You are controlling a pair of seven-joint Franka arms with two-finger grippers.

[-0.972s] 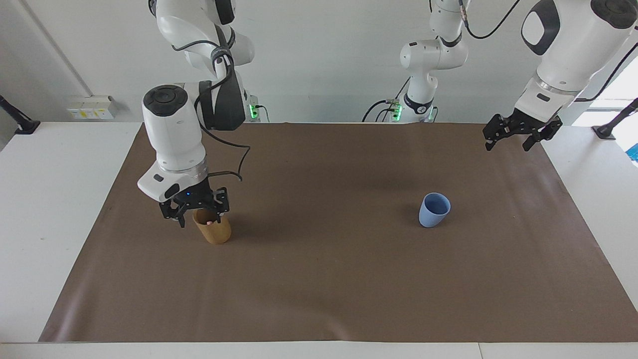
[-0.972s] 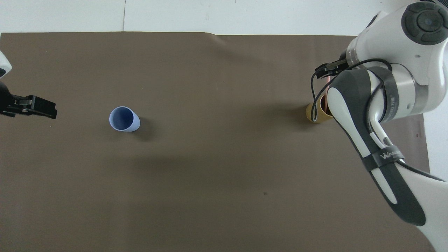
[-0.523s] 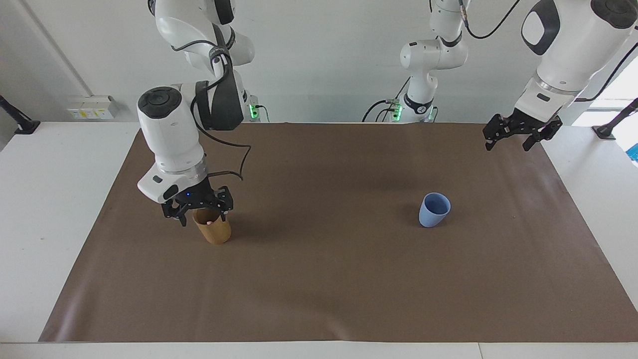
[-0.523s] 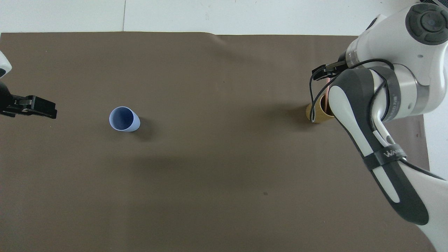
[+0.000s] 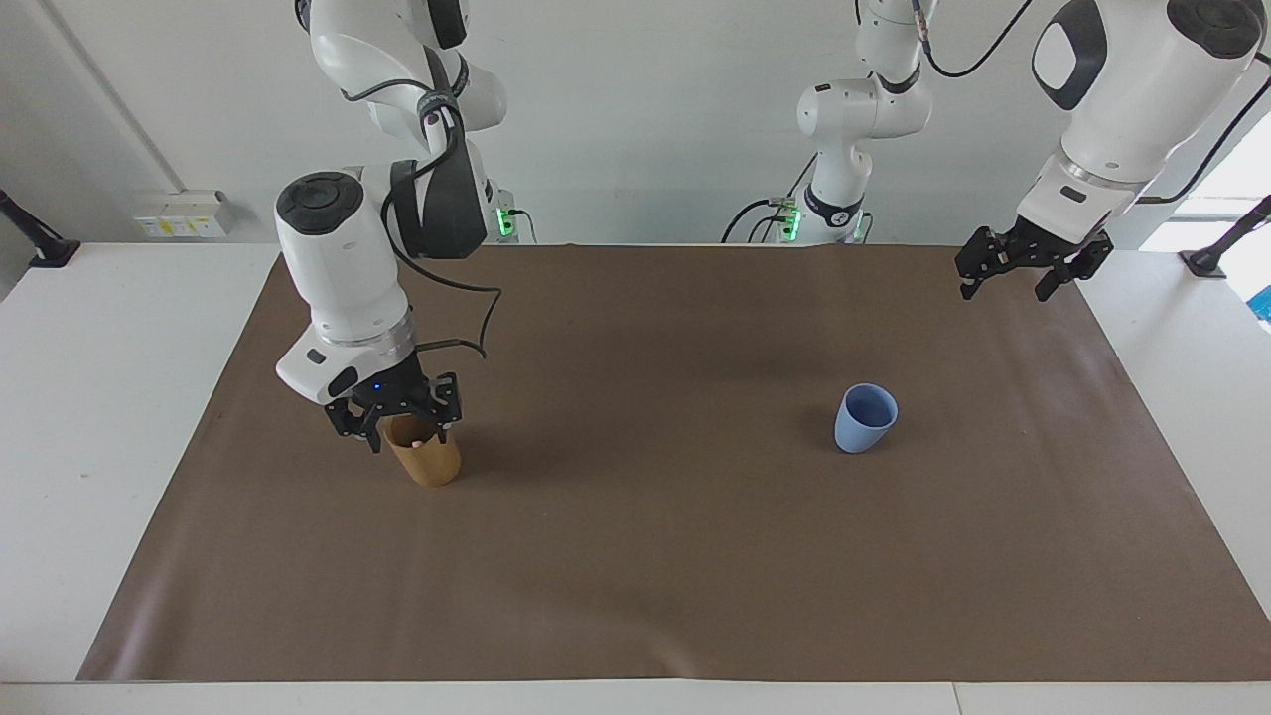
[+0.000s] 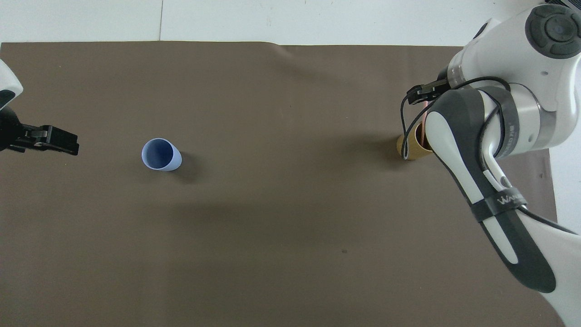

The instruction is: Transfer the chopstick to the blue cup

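Pink chopstick point(image 5: 421, 438) in the tan cup point(image 5: 425, 460), frame left: your right gripper point(image 5: 395, 429) has begun narrowing around it; grip unconfirmed. Left gripper point(image 5: 1011, 280), upper right, waits spread.

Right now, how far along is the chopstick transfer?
Nothing done: the small light-blue cup stands empty. Under way: the right gripper is down at the tan-brown cylinder cup, around the thin pink chopstick. Left: lift, carry, drop. The left gripper waits, open.

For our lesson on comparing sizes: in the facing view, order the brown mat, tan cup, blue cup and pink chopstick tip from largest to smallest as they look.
1. Brown mat
2. Tan cup
3. Blue cup, only slightly smaller than the tan one, so that ranking is unsure
4. Chopstick, mostly hidden inside the tan cup
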